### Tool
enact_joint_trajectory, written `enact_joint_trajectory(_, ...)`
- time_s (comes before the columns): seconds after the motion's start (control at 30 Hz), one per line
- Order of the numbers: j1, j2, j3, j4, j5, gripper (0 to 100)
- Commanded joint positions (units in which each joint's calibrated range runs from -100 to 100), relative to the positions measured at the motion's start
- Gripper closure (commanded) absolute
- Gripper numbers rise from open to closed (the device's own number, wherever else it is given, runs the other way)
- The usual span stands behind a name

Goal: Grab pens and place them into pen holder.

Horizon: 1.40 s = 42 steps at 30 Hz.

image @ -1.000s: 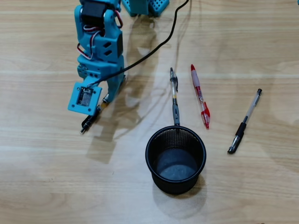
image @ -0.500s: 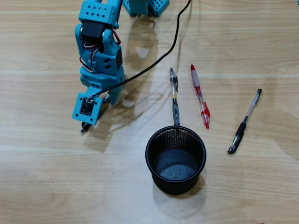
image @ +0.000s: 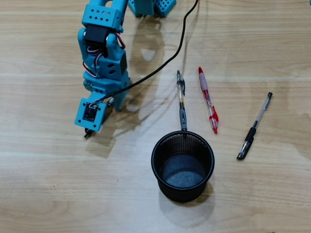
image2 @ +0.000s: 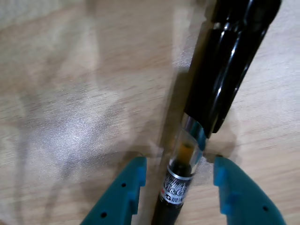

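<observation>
Wrist view only — black pen (image2: 220, 75) between fingers (image2: 123, 197), seemingly ungripped.

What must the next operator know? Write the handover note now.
Gripper: jaws open, one on each side of the black pen, gaps showing on both sides, nothing clamped yet.
Holder: upright, empty.
On the table in the overhead view, right of the arm: grey-grip pen, its tip at the holder's rim; red-and-white pen; black-cap pen.
Done: none delivered.
Left: close on the black pen, drop it in the holder, then the other three.
</observation>
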Motion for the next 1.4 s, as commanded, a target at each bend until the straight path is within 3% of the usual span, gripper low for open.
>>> enact_joint_trajectory(0.0,0.12,0.12,-1.49,0.06,-0.24,91)
enact_joint_trajectory(0.1,0.21,0.12,-1.49,0.06,-0.24,99)
enact_joint_trajectory(0.4,-0.06,-2.77,-4.3,0.24,0.33,98)
enact_joint_trajectory(0.83,-3.63,-23.92,-10.54,-0.03,0.86,98)
enact_joint_trajectory(1.37,-16.8,-26.72,-10.45,-30.56,0.86,98)
